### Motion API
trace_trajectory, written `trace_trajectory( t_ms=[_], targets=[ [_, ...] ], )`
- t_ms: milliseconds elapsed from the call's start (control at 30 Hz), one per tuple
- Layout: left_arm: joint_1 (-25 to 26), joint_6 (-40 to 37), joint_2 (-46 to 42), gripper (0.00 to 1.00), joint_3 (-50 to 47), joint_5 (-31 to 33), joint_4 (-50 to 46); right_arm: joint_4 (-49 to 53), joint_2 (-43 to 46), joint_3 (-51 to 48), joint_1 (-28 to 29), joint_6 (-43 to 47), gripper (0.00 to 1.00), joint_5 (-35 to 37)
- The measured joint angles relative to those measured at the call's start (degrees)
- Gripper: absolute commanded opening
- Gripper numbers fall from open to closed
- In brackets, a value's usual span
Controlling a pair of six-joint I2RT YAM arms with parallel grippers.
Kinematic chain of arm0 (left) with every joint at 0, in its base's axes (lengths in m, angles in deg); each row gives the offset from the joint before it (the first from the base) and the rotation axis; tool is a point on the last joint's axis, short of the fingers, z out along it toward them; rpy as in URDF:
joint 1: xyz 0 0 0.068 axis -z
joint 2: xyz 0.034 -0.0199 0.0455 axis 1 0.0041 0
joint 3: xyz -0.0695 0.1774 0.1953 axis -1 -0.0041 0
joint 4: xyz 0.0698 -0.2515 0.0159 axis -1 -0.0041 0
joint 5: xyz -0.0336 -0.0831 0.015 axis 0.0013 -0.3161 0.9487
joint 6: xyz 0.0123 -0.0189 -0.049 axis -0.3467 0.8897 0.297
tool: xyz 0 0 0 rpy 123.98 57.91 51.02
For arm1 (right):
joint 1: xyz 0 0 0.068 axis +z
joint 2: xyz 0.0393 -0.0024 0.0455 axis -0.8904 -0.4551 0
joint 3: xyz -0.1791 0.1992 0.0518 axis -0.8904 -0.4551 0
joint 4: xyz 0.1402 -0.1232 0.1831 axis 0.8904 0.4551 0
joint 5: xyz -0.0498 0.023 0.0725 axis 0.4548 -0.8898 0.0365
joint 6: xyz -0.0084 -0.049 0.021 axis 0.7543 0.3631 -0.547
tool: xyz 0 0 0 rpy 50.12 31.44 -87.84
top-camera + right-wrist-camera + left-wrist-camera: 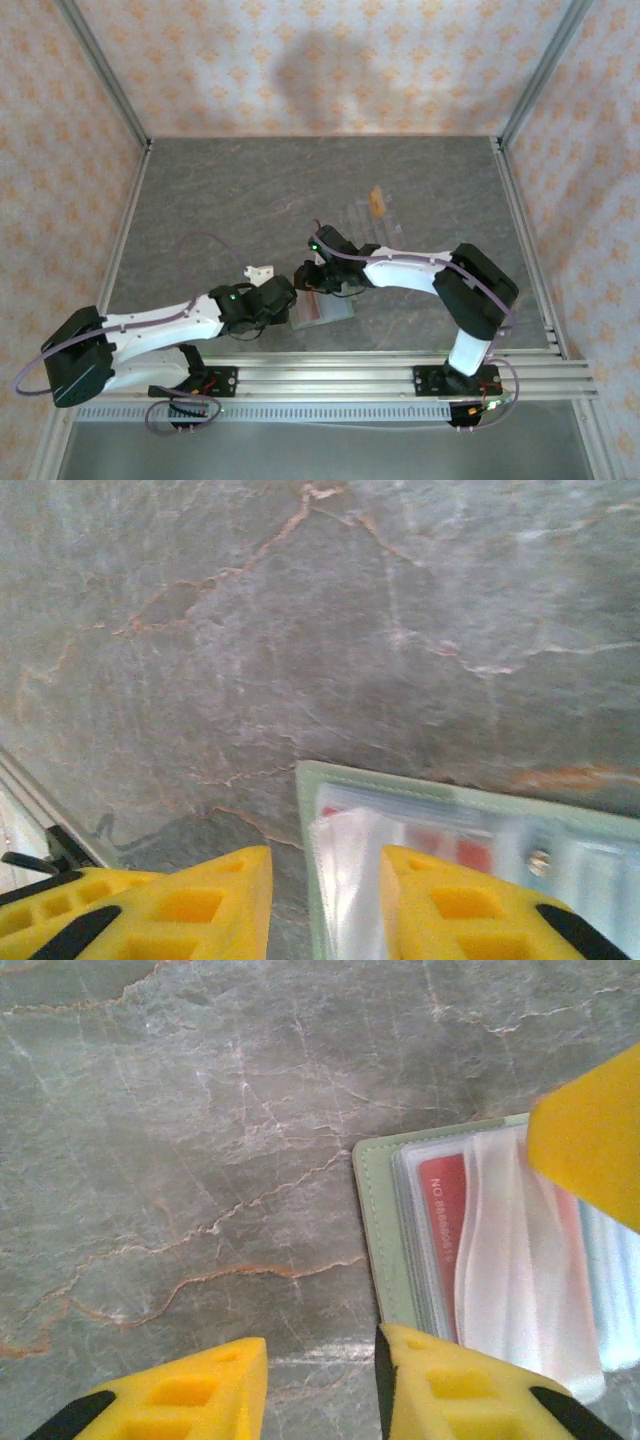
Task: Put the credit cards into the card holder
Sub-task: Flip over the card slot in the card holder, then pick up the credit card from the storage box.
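Card holder (480, 1250) open, green edge exposed

White arms (160, 322), purple cables (205, 235) — yellow tool fingers (450, 1380)

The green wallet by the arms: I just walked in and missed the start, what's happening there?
The left gripper and right gripper hover at the edge of the card holder, which lies open on the table. Their jaws are apart and hold nothing. A red card already sits in one of the holder's clear sleeves. An orange card stands in the clear tray farther back.
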Motion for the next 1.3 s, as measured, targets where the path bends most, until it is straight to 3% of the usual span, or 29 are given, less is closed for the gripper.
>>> trace_trajectory(
  t_ms=[167, 300, 567, 800, 933, 1133, 1300],
  targets=[
    [0.0, -1.6, -1.8, 0.55, 0.3, -0.2, -1.2, 4.7, 2.1, 0.1, -0.3, 1.6, 0.12, 3.2],
    [-0.3, -3.3, -1.3, 0.61, 1.9, -0.3, -1.8, 5.4, 1.1, 0.2, 0.6, 1.8, 0.12, 4.3],
    [-2.0, -6.3, 4.1, 0.61, 4.1, -0.7, -1.8, 5.7, -4.1, 2.5, 3.4, 1.8, 0.13, 6.5],
    [-2.7, -8.0, 10.1, 0.59, 5.5, -1.6, -0.6, 5.9, -3.3, 2.4, 3.5, 2.3, 0.24, 7.8],
    [-2.8, -9.0, 13.5, 0.58, 7.4, -1.6, 0.3, 8.2, -2.2, 2.4, 2.7, 3.1, 0.25, 9.1],
    [-2.8, -9.7, 17.5, 0.55, 10.3, -1.7, 2.3, 13.7, 3.1, 3.0, -3.0, 5.4, 0.32, 12.2],
    [-2.8, -10.5, 21.3, 0.51, 11.3, -1.9, 3.8, 20.3, 7.4, 9.4, -10.8, 9.3, 0.40, 17.4]
  ],
)
